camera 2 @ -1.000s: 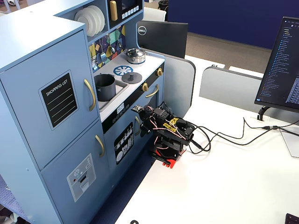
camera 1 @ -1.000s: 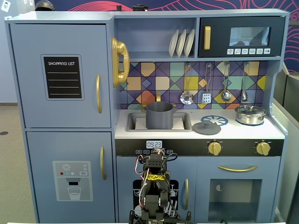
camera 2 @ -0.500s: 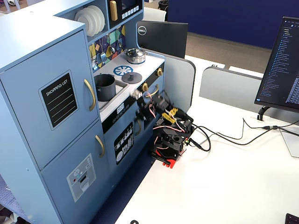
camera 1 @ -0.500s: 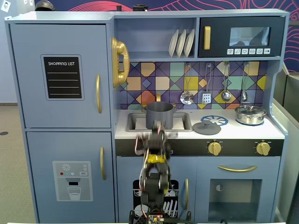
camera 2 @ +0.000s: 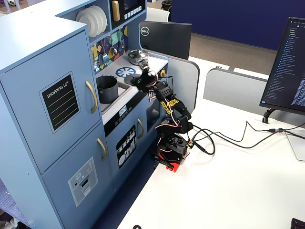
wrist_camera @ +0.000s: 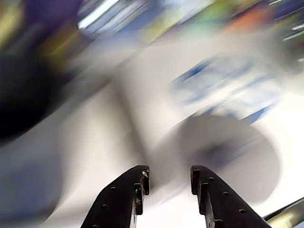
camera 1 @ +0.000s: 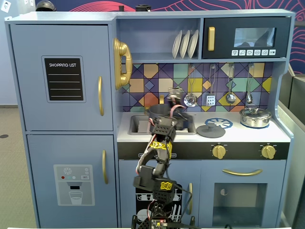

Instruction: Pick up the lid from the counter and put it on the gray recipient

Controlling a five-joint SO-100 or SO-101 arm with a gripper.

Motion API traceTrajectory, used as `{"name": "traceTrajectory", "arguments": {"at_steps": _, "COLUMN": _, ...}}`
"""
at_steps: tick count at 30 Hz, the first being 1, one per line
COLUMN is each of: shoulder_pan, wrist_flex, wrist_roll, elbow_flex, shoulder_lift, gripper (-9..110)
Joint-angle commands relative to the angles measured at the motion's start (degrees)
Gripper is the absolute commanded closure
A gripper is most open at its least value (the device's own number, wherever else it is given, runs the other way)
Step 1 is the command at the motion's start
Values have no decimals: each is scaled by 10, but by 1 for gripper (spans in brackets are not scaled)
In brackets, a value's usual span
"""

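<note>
The lid (camera 1: 210,130), a flat dark gray disc with a small knob, lies on the white counter to the right of the sink. In the wrist view it is a blurred gray disc (wrist_camera: 228,156) just ahead and right of the jaws. The gray recipient (camera 2: 107,88) stands in the sink; in a fixed view the arm partly hides the recipient (camera 1: 157,110). My gripper (wrist_camera: 168,176) is open and empty, and hovers over the counter between sink and lid (camera 1: 177,105). The wrist view is heavily motion-blurred.
A shiny steel pot (camera 1: 255,117) with its own lid stands at the counter's right end. A blue-and-white burner mark (camera 1: 219,123) lies behind the lid. Utensils (camera 1: 230,98) hang on the tiled back wall. A monitor (camera 2: 285,67) and cables (camera 2: 228,138) lie on the white table.
</note>
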Motion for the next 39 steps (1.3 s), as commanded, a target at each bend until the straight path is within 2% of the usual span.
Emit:
{"name": "traceTrajectory", "arguments": {"at_steps": 1, "shoulder_pan": 69, "wrist_flex": -157, "wrist_roll": 19, "elbow_flex": 37, "shoulder_lift": 10, "gripper": 102}}
{"name": "traceTrajectory", "arguments": {"at_steps": 7, "shoulder_pan": 83, "wrist_flex": -241, "wrist_roll": 27, "elbow_flex": 84, "shoulder_lift": -6, "gripper": 101}}
{"name": "traceTrajectory", "arguments": {"at_steps": 13, "shoulder_pan": 76, "wrist_flex": -384, "wrist_roll": 56, "elbow_flex": 155, "shoulder_lift": -40, "gripper": 83}}
{"name": "traceTrajectory", "arguments": {"at_steps": 20, "shoulder_pan": 89, "wrist_flex": -427, "wrist_roll": 49, "elbow_flex": 167, "shoulder_lift": -82, "gripper": 72}}
{"name": "traceTrajectory", "arguments": {"at_steps": 39, "shoulder_pan": 86, "wrist_flex": -523, "wrist_roll": 32, "elbow_flex": 134, "shoulder_lift": -227, "gripper": 74}}
